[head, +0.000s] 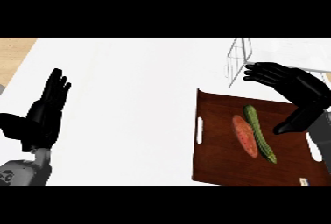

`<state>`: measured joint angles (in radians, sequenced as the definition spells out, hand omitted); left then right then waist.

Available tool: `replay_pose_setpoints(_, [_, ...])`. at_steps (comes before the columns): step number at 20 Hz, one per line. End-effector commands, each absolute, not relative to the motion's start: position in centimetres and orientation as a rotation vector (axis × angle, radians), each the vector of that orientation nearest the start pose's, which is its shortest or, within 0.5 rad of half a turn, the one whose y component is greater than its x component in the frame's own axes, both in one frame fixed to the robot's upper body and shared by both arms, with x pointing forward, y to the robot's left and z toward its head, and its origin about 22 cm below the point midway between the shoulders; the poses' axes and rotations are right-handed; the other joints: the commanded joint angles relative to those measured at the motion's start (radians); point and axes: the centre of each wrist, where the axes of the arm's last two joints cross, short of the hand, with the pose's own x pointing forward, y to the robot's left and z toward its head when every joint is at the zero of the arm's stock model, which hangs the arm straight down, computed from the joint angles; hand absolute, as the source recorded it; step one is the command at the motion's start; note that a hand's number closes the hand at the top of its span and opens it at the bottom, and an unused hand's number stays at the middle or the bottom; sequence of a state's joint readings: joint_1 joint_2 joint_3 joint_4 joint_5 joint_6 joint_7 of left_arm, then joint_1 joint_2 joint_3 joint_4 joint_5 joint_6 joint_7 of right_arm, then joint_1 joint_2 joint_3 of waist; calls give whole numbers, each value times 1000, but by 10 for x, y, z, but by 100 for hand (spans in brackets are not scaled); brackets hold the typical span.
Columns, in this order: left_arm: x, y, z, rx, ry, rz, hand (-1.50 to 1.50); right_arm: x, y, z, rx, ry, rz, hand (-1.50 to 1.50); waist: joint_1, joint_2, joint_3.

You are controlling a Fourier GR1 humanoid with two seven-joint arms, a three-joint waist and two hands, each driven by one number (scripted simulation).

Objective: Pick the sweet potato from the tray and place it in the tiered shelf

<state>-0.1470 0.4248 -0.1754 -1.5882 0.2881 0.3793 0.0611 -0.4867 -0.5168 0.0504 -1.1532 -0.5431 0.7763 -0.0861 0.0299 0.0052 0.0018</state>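
- On the white counter (142, 109) in front of you sits one dark brown rectangular wooden tray (216, 168) with slot handles at its sides.
- In that tray you have two vegetables: one reddish-orange oblong sweet potato (245, 135) and one long green cucumber (260, 133), lying side by side and touching along their length, the cucumber on the right.
- At the far right you see one clear wire tiered shelf (238, 59), just beyond the tray's far edge.
- Your right robot hand (291, 83) hangs over the tray's far right corner, fingers spread wide and lightly bent, thumb pointing down towards the cucumber, holding nothing.
- Your left robot hand (42, 113) rests at the left edge, fingers straight and pointing up, also holding nothing.
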Motion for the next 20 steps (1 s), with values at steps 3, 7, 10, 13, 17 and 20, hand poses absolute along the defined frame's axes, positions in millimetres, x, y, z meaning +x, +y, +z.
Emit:
replay_pose_setpoints(3, [267, 269, 54, 229, -1610, 17, 0, 364, -324, 167, 591, -1503, 1154, -150, -9, -5, -2])
replay_pose_setpoints(7, [261, 271, 57, 242, -1599, 33, 0, 350, -304, 207, 404, -1465, 1432, -150, -20, -13, -1])
replay_pose_setpoints(10, [254, 273, 53, 235, -1594, 38, 0, 334, -290, 233, 172, -1483, 1592, -150, -20, -12, -1])
replay_pose_setpoints(13, [260, 273, 52, 254, -1596, 48, 0, 312, -267, 220, 62, -1459, 1716, -150, -42, -10, -1])
replay_pose_setpoints(17, [255, 268, 52, 258, -1609, 56, 0, 294, -256, 190, -63, -1371, 1748, -150, -37, -8, -1])
replay_pose_setpoints(20, [259, 270, 54, 260, -1597, 44, 0, 294, -251, 164, -117, -1348, 1770, -150, -30, -5, -1])
